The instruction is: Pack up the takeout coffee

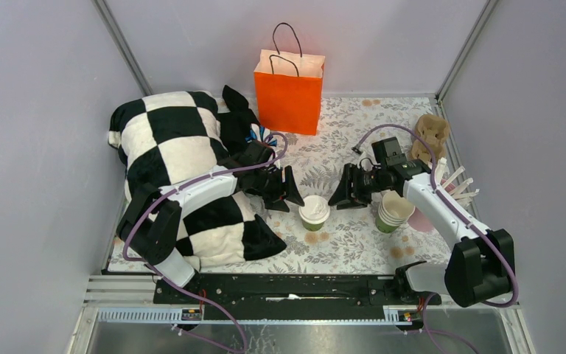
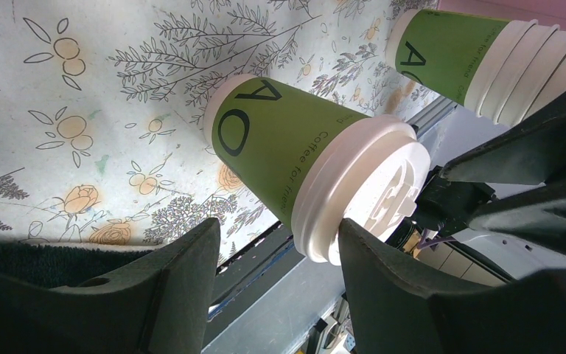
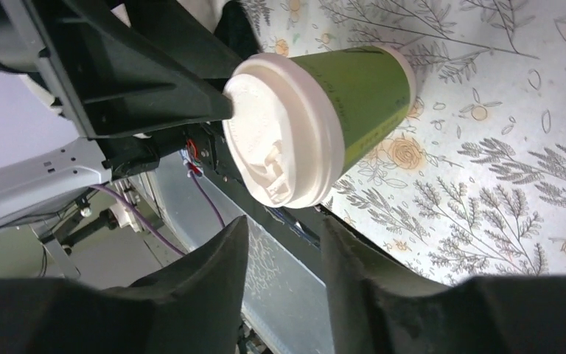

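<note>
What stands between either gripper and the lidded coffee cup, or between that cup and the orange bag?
Nothing visible. The left gripper and right gripper flank the lidded cup with only bare tablecloth between; the tablecloth towards the orange bag looks unobstructed.

— What is seen at the back of the table?
— An orange paper bag (image 1: pixel 289 92) with black handles is stood upright near the rear wall, its mouth open. A brown cardboard cup carrier (image 1: pixel 431 133) is set in the far right corner.
— And on the left?
— A black-and-white checkered cloth (image 1: pixel 180 166) is heaped over the left part of the floral tablecloth (image 1: pixel 354 247).
— On the right?
— A stack of nested green cups (image 1: pixel 392 210), cream inside, is stood upright. Just beside it, a pink cup (image 1: pixel 420 221) holding white sticks (image 1: pixel 458 188) is partly hidden.
</note>
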Controlling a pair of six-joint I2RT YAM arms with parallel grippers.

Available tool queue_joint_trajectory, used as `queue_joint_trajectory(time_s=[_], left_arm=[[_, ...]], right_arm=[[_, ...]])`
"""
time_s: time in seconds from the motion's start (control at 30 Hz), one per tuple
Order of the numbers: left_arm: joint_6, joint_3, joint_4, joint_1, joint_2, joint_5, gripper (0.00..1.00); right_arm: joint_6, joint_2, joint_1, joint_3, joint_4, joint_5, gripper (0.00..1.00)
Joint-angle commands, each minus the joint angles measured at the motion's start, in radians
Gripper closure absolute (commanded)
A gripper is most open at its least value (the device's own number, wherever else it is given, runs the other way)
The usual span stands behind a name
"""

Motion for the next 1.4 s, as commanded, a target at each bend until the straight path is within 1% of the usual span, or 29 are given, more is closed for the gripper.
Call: queue_joint_trajectory(time_s=[0.0,0.07,0.13,0.3,0.37,0.5,0.67,0.77,0.9,1.0,1.23,1.37], left_arm=[[0.022,0.021,-0.026,-0.006,-0.006,-0.036,0.37],[0.022,0.022,-0.026,-0.008,-0.005,-0.034,0.37],[0.022,0.023,-0.025,-0.008,-0.004,-0.034,0.37],[0.022,0.02,-0.026,-0.011,-0.005,-0.031,0.37],[0.021,0.019,-0.025,-0.013,-0.004,-0.032,0.37],[0.02,0.018,-0.025,-0.017,-0.003,-0.034,0.38],[0.02,0.018,-0.026,-0.021,-0.003,-0.036,0.38],[0.019,0.016,-0.025,-0.022,-0.004,-0.039,0.38],[0.016,0.004,-0.025,-0.023,-0.01,-0.052,0.38],[0.016,-0.013,-0.022,-0.023,-0.018,-0.064,0.39],[0.007,-0.058,-0.007,-0.023,-0.031,-0.072,0.39],[0.005,-0.055,-0.007,-0.023,-0.036,-0.075,0.39]], right_arm=[[0.006,-0.017,-0.005,-0.021,-0.05,0.078,0.58],[0.007,-0.009,-0.004,-0.03,-0.038,0.065,0.61],[0.01,0.011,0.005,-0.041,-0.015,0.028,0.62],[0.043,0.034,0.039,-0.068,0.049,0.009,0.63],[0.073,0.038,0.039,-0.088,0.086,-0.005,0.66],[0.083,0.049,0.043,-0.1,0.109,0.002,0.69],[0.088,0.06,0.044,-0.114,0.128,0.009,0.69],[0.088,0.076,0.046,-0.128,0.13,0.043,0.7],[0.081,0.081,0.059,-0.13,0.071,0.166,0.74],[0.076,0.06,0.07,-0.153,0.042,0.253,0.75],[0.096,0.041,0.078,-0.276,0.143,0.295,0.76],[0.087,0.0,0.078,-0.298,0.139,0.329,0.76]])
